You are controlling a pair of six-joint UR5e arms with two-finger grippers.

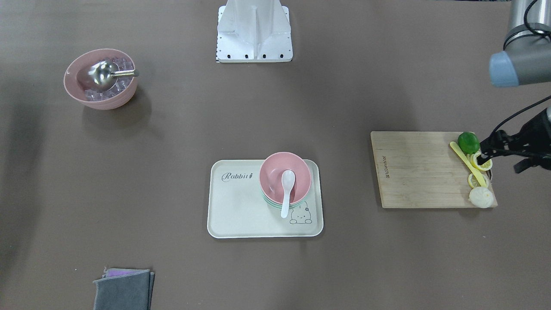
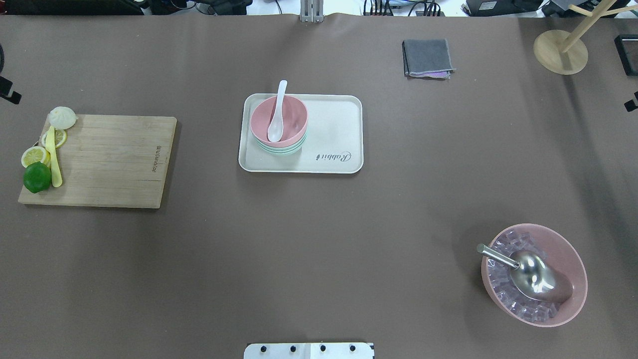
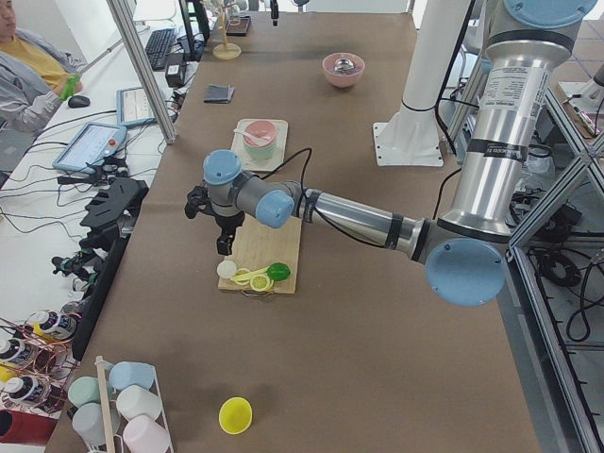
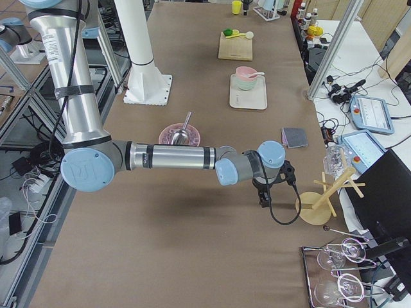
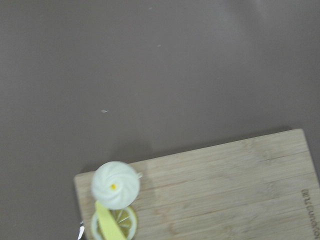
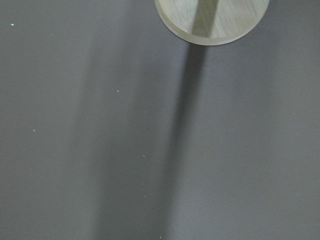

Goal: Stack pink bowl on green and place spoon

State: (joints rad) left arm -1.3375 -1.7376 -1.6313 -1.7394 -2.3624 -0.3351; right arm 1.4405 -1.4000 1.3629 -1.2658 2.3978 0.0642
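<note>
One pink bowl [image 1: 275, 174] sits in the green bowl [image 2: 279, 151], spoon [image 1: 287, 189] inside; left end effector [image 1: 484, 151] and right end effector [image 4: 263, 199] are both open.

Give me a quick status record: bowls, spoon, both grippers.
Bowls: pink bowl nested on green bowl, on the tray
Spoon: spoon lies in the pink bowl, handle over its rim
Left gripper: over the cutting board end; open
Right gripper: far from the tray, near a wooden stand; open
</note>
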